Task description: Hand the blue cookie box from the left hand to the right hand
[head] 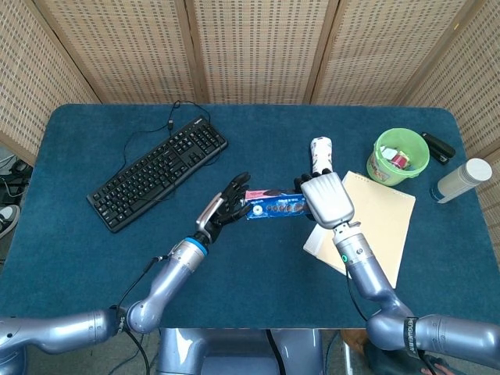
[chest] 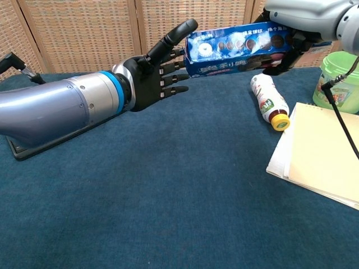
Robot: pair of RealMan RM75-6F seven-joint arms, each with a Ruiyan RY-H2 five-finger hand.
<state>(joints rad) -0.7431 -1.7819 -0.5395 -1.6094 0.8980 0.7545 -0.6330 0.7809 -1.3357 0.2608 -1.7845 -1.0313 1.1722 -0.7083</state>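
Note:
The blue cookie box [head: 273, 207] [chest: 238, 49] hangs level above the table's middle. My right hand [head: 324, 197] [chest: 297, 22] grips its right end from above, fingers curled around it. My left hand [head: 228, 208] [chest: 154, 75] is just left of the box with its fingers spread and straight, holding nothing; its fingertips lie close to the box's left end.
A black keyboard [head: 158, 172] lies at the left. A small bottle [head: 321, 152] [chest: 268, 101] lies on the cloth beyond the box, beside a yellow notepad [head: 375, 223] [chest: 322, 151]. A green tub [head: 401, 155], a stapler [head: 439, 146] and a white cylinder [head: 461, 180] stand at the back right.

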